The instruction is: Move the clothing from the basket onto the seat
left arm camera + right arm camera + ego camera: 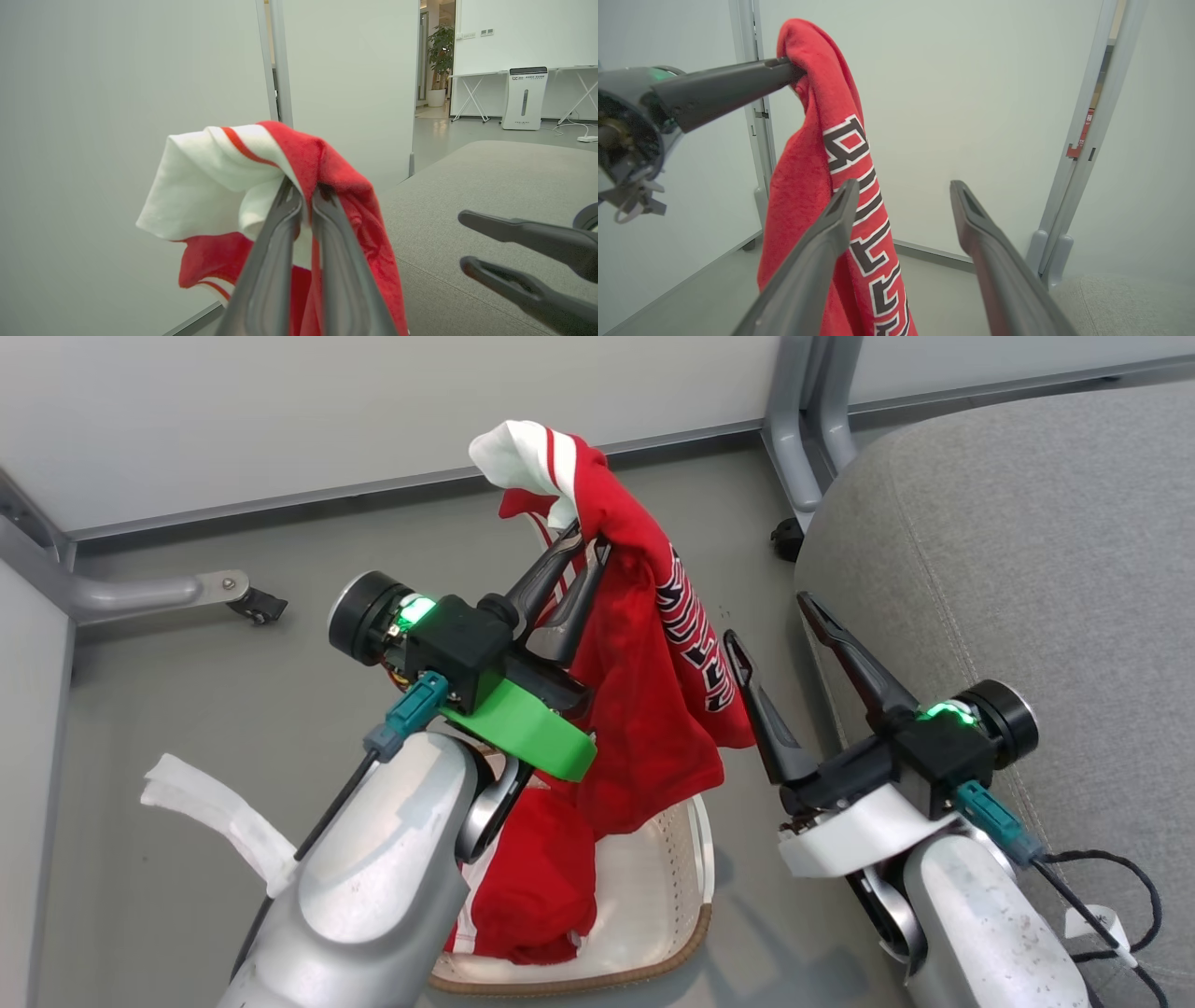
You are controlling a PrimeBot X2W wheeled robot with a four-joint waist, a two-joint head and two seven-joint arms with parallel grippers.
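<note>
1. The left end effector (586, 539) is pressed together on the jersey (653, 709), pinching it near the white-trimmed top edge. The jersey hangs lengthwise from that pinch, with its lettering facing the seat side.

2. In the head view the bottom of the jersey overlaps the basket (674, 947), which stands on the floor (233, 709). I cannot tell whether the hem has fully cleared the rim.

3. The jersey is raised but has not been carried across. The seat (1027, 541) is to the robot's right, just beside the basket, and neither garment is on it yet.

4. A second red garment with white on it, probably the shorts (537, 882), lies crumpled in the basket. The left forearm hides part of it, and nothing is gripping it.

5. The right end effector (767, 620) is spread wide and holds nothing. It sits between the hanging jersey and the edge of the seat. In its own wrist view one finger crosses in front of the lettering, but I cannot tell whether it touches the cloth.

6. My judgement is that the task is in its first half.
   - Under way: the first garment has been grasped and lifted.
   - Left to do: swing the jersey over the seat and release it, then go back to the basket for the shorts and do the same.
</note>
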